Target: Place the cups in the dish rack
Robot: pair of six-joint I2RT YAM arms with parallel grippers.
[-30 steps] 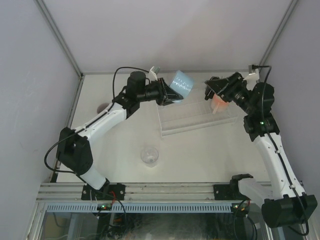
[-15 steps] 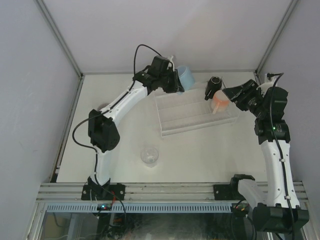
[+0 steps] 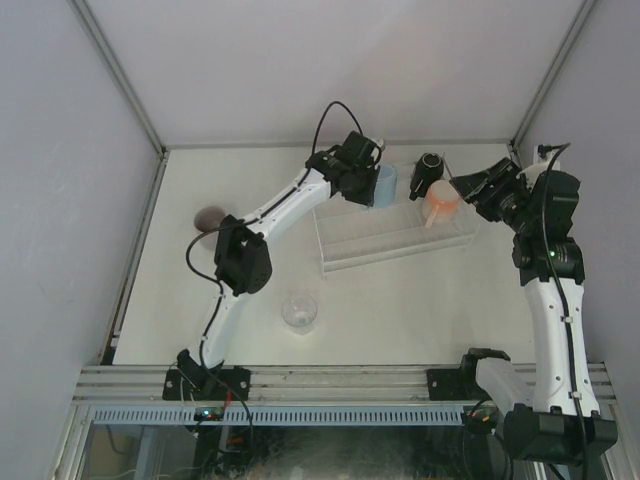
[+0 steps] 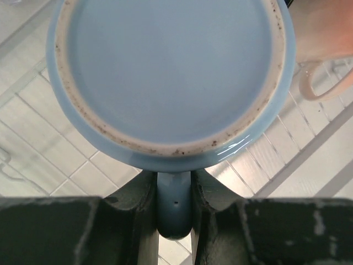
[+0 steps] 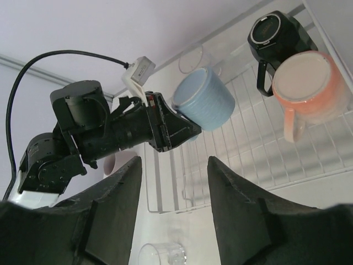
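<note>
At the left of the top view a mauve handled mug [image 3: 210,217] sits on the white worktop [image 3: 420,310]. A clear glass tumbler [image 3: 299,311] stands at lower centre, and both are outside the rack. Right of them, the left tool [image 3: 368,178] is clenched on the handle of the light blue ribbed mug [image 3: 386,186], at the upper left corner of the clear plastic dish rack [image 3: 370,245]. In the left wrist view the mug's base faces the tool and the rack's grid lies beyond. The mouth therefore points at the rack, and the set-down likely runs along the tool's own axis, left of the black mug [image 3: 430,172] and the peach-pink mug [image 3: 441,200]. Further right, the right tool [image 5: 174,221] is spread and grasps nothing.
</note>
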